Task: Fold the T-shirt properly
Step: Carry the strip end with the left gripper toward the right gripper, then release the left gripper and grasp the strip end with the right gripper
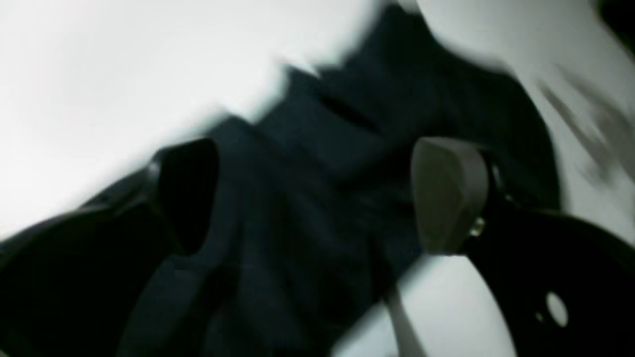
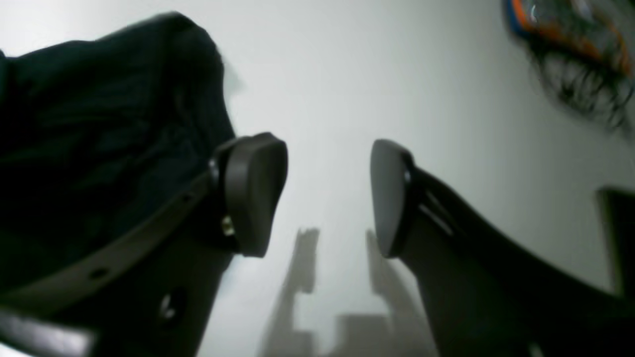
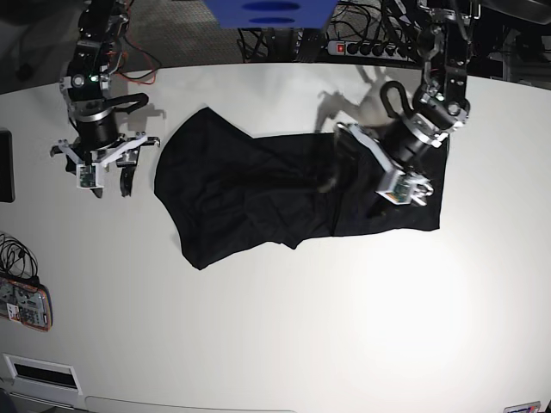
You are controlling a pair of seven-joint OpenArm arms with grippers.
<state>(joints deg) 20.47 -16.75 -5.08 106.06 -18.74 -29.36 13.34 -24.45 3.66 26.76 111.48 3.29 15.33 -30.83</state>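
Note:
The black T-shirt (image 3: pixel 258 189) lies spread and creased across the middle of the white table (image 3: pixel 284 327). My left gripper (image 3: pixel 392 185) hovers over the shirt's right part. In the blurred left wrist view its fingers (image 1: pixel 446 193) stand wide apart, the left gripper (image 1: pixel 317 198) open, with the dark T-shirt (image 1: pixel 317 148) lying below and nothing pinched. My right gripper (image 3: pixel 109 185) is just off the shirt's left edge. The right gripper (image 2: pixel 325 196) is open over bare table, with the T-shirt (image 2: pixel 99 124) bunched at the left of that view.
A power strip (image 3: pixel 362 49) and cables sit at the table's far edge beside a blue object (image 3: pixel 271 13). An orange-edged device with cables (image 3: pixel 26 305) lies at the left, also seen as the device (image 2: pixel 570 39). A dark object (image 3: pixel 4 176) sits on the left edge.

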